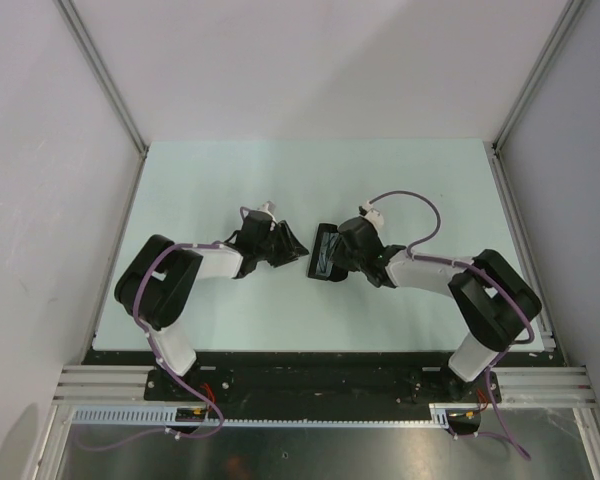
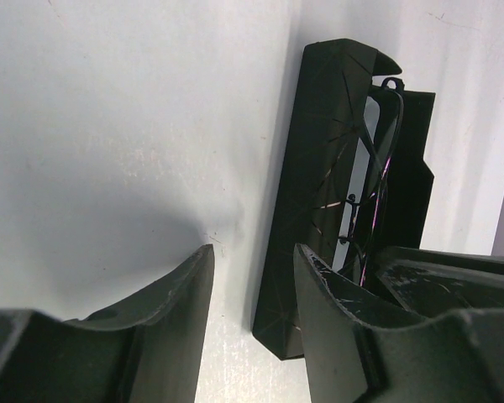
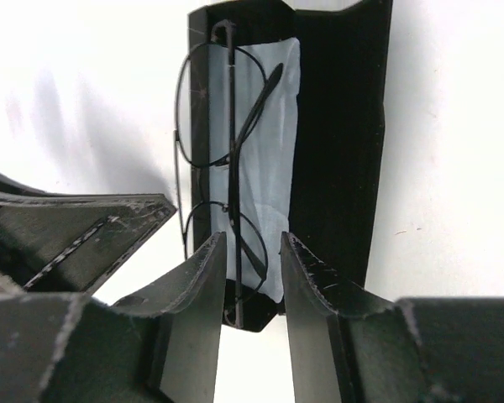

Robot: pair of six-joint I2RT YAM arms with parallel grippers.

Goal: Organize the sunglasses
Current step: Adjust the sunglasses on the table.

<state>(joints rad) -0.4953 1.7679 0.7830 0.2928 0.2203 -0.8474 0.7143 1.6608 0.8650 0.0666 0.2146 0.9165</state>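
Nearest in the right wrist view, at the bottom of the frame, the right gripper (image 3: 250, 245) has its two dark scratched fingers apart, and nothing is held between them. They stand just above the lower lens of the sunglasses (image 3: 232, 159), a thin dark wire-frame pair with roundish clear lenses and folded slim temple arms.

The pair lies in the middle of the frame on a light blue cloth (image 3: 281, 101). The cloth is inside an open black oblong case (image 3: 340, 126), which runs up to the top edge.

At the left edge one finger of the left gripper (image 2: 254, 256) comes in. Its own view shows its fingers also apart, with the pale green table (image 1: 230, 180) and the lower end of the case showing between them, the case just beside the right finger.

In the top view both grippers meet at the centre of the table, with the case under the right one.

The glasses look very light, springy and easy to bend, and the lenses would scratch or slip. The safest hold is probably across the bridge or on the frame rim. The case seems stiff, so a pinch on its free flap should serve for shutting it.
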